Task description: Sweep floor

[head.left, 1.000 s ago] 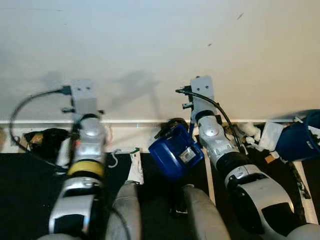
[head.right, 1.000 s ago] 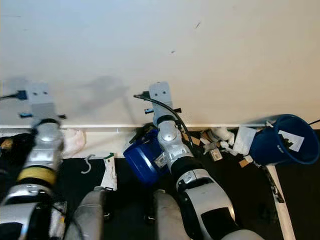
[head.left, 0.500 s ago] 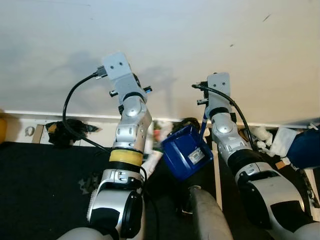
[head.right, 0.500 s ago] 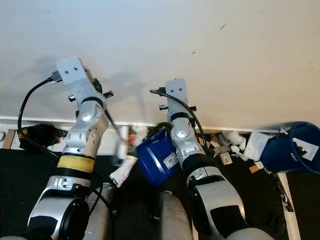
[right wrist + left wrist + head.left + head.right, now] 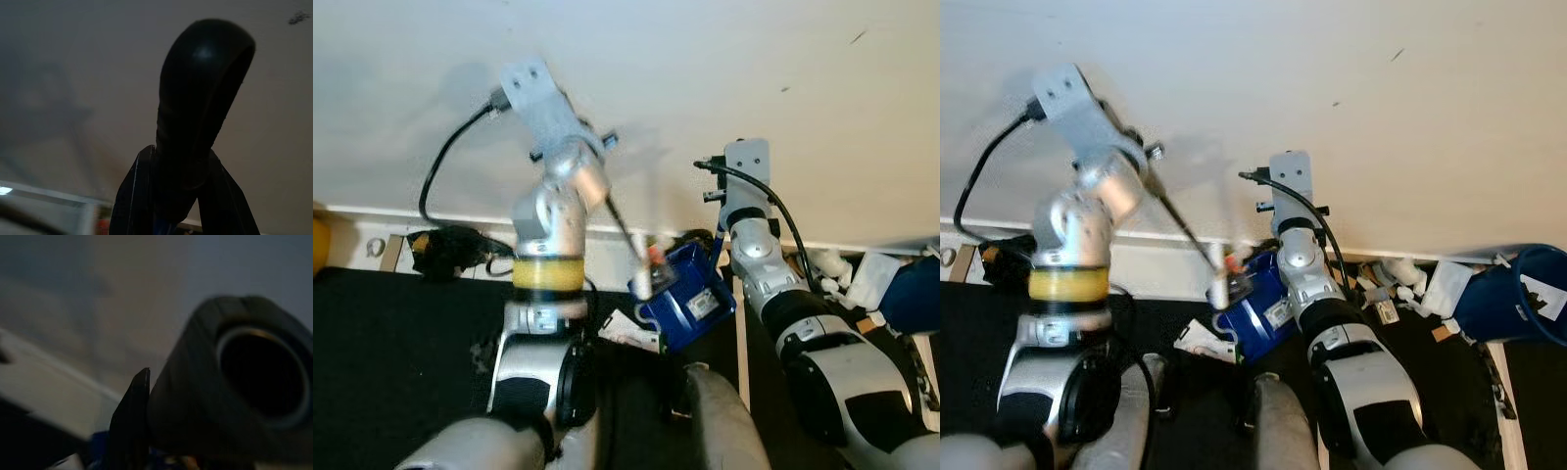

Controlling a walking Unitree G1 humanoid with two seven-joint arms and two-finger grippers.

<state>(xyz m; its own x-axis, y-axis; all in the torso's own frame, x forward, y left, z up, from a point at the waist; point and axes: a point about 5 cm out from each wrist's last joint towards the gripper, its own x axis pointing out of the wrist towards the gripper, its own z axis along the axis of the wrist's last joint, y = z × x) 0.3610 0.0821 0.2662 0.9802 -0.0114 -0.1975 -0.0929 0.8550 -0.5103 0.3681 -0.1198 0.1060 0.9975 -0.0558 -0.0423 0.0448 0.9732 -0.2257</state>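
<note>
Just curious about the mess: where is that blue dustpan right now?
The blue plastic dustpan sits centre in the head views, by the white baseboard, beside the right arm.

Glossy blue plastic dustpan (image 5: 683, 299); matt white wall (image 5: 705, 69); dark matt floor (image 5: 391, 343).

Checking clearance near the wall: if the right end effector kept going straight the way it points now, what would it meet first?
Probably the white wall. The right end effector, shut on a black handle, points slightly downward at it; the right wrist view shows nothing else ahead, though depth is unclear.
</note>
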